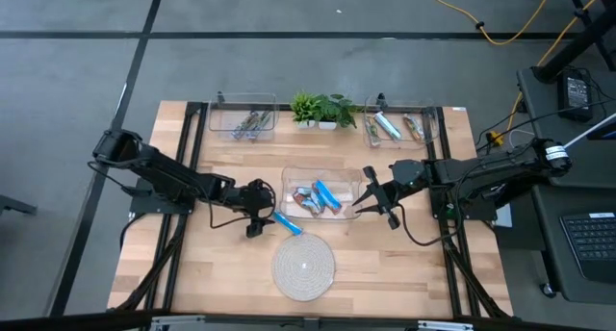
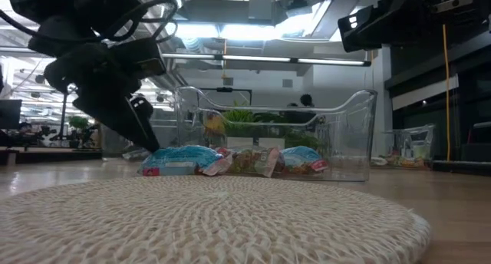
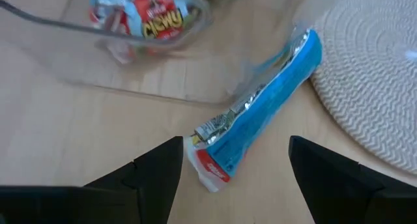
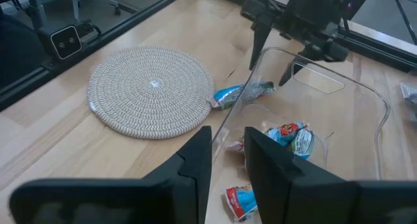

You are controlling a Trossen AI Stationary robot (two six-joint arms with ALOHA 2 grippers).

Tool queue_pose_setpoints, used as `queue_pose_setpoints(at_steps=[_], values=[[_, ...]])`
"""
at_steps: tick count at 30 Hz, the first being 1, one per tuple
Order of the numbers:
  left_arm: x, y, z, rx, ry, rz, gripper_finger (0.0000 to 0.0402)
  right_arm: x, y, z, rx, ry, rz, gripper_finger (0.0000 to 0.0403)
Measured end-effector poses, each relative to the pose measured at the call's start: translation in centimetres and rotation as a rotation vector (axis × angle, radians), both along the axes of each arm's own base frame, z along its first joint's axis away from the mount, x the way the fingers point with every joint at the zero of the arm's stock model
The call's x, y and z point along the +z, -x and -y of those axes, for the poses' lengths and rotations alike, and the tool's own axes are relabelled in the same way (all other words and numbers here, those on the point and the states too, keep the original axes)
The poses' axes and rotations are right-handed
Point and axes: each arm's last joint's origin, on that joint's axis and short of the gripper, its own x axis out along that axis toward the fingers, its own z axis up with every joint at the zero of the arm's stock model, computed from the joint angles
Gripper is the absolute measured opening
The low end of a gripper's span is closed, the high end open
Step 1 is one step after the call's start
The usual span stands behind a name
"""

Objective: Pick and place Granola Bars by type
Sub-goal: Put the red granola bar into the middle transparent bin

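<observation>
The left gripper (image 3: 234, 178) hovers over a blue granola bar (image 3: 260, 113) with its jaws wide open and empty, set to straddle it. The bar lies flat on the table (image 1: 192, 273), between the center bin (image 1: 358, 177) and the woven mat (image 1: 303, 267), touching the mat's edge. The right gripper (image 4: 228, 162), jaws slightly apart and empty, waits at the bin's rim, where more bars (image 1: 320, 198) remain unsorted.

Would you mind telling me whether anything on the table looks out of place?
One bright blue bar lies loose on the wood between the middle clear bin and the woven mat, under the open left gripper.
</observation>
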Motion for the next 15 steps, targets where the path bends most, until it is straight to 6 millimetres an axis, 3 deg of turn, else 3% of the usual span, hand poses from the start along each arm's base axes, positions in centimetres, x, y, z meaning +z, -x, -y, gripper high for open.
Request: queue_pose_setpoints(at_steps=[10, 15], values=[[-2.1, -1.0, 0.2, -0.03, -0.013, -0.022, 0.0268, 0.0, 0.0, 0.0, -0.001, -0.002, -0.001, 0.0094], [-2.2, -1.0, 0.2, -0.021, -0.023, -0.02, 0.0243, 0.0, 0.0, 0.0, -0.001, -0.002, -0.001, 0.0094]])
